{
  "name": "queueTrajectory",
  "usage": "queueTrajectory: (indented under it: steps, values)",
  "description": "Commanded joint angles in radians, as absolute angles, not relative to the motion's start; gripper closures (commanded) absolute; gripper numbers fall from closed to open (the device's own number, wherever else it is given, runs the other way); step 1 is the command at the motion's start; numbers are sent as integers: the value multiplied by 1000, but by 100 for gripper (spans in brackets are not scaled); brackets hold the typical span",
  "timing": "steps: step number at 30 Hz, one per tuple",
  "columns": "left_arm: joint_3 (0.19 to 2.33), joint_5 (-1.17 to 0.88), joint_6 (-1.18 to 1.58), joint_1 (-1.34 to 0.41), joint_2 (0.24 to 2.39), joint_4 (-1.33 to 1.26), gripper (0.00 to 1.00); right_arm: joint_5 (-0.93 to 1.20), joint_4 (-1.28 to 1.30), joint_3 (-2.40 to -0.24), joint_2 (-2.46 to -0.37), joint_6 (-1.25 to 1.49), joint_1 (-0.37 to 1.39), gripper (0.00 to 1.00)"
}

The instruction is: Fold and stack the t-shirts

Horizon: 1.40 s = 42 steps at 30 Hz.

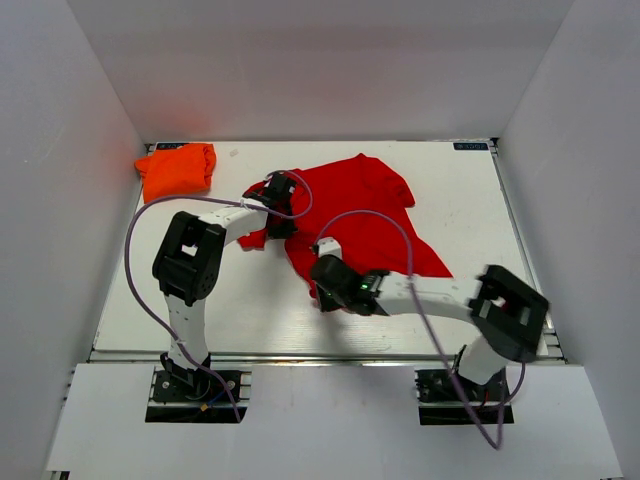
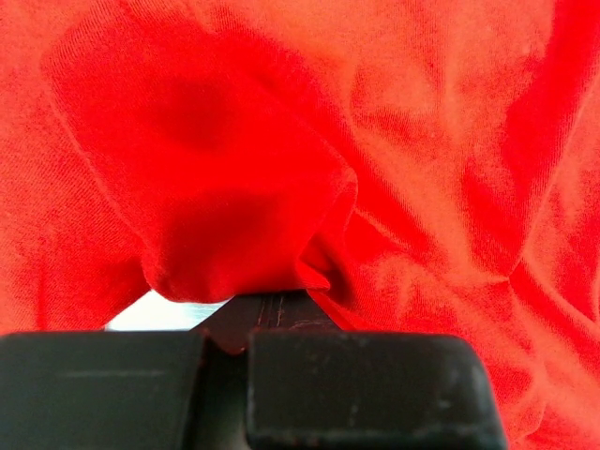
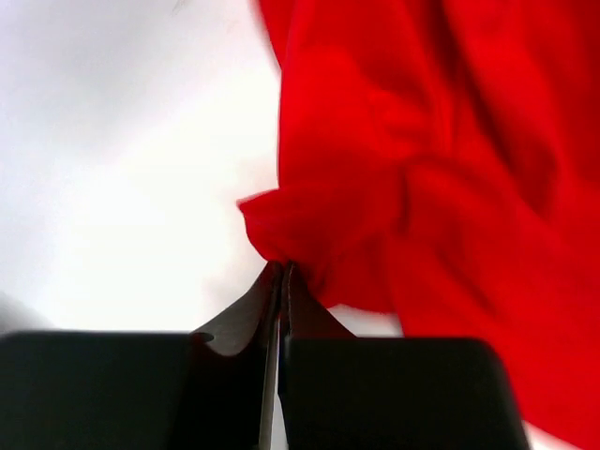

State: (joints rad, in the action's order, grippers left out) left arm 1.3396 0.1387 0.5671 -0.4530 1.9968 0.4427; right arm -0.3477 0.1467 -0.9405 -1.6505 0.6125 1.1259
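The red t-shirt (image 1: 365, 215) lies crumpled across the middle of the table. My left gripper (image 1: 279, 195) is shut on a bunched fold at its left edge; red cloth (image 2: 281, 187) fills the left wrist view above the closed jaws. My right gripper (image 1: 322, 252) is shut on the shirt's near edge; the right wrist view shows a pinched fold of the shirt (image 3: 309, 239) at its tips (image 3: 283, 272). The orange t-shirt (image 1: 177, 169) lies folded at the back left corner, apart from both grippers.
White walls enclose the table (image 1: 150, 300) on three sides. Purple cables (image 1: 135, 270) loop off both arms over the table. The right arm (image 1: 440, 295) stretches across the near right part.
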Motion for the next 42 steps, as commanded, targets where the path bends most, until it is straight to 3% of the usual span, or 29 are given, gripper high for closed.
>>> queueTrajectory:
  steps: [1, 12, 13, 14, 16, 17, 21, 25, 27, 30, 31, 37, 42]
  values:
    - [1287, 201, 545, -434, 2023, 549, 100, -209, 86, -856, -1458, 617, 1126, 100]
    - [1278, 255, 534, -416, 2010, 569, 100, 142, -103, -462, -1198, 649, 1137, 98]
    - [1278, 255, 534, -416, 2010, 569, 100, 162, -124, -453, -1193, 631, 1143, 95]
    - [1278, 255, 534, -416, 2010, 569, 100, 210, -130, -448, -1189, 606, 1144, 84]
    - [1278, 255, 525, -407, 2000, 578, 100, 259, -103, -457, -1187, 557, 1157, 75]
    - [1278, 264, 525, -407, 2000, 578, 100, 296, -68, -462, -1192, 533, 1176, 62]
    - [1287, 273, 525, -407, 2000, 587, 100, 293, 73, -535, -1198, 438, 1198, 52]
    - [1287, 282, 525, -407, 1977, 588, 100, -23, 130, -645, -1152, 434, 1187, 42]
    - [1278, 282, 525, -407, 1967, 588, 100, -200, 133, -672, -1146, 430, 1184, 44]
    - [1278, 273, 516, -407, 1967, 588, 100, -235, 81, -750, -1196, 370, 1172, 46]
    - [1278, 262, 515, -407, 1967, 588, 100, -189, 51, -767, -1221, 303, 1175, 43]
    - [1278, 262, 515, -407, 1967, 588, 100, 73, 14, -923, -1460, 149, 1183, 43]
    - [1278, 253, 506, -407, 1967, 588, 100, 29, -14, -972, -1557, -32, 1193, 44]
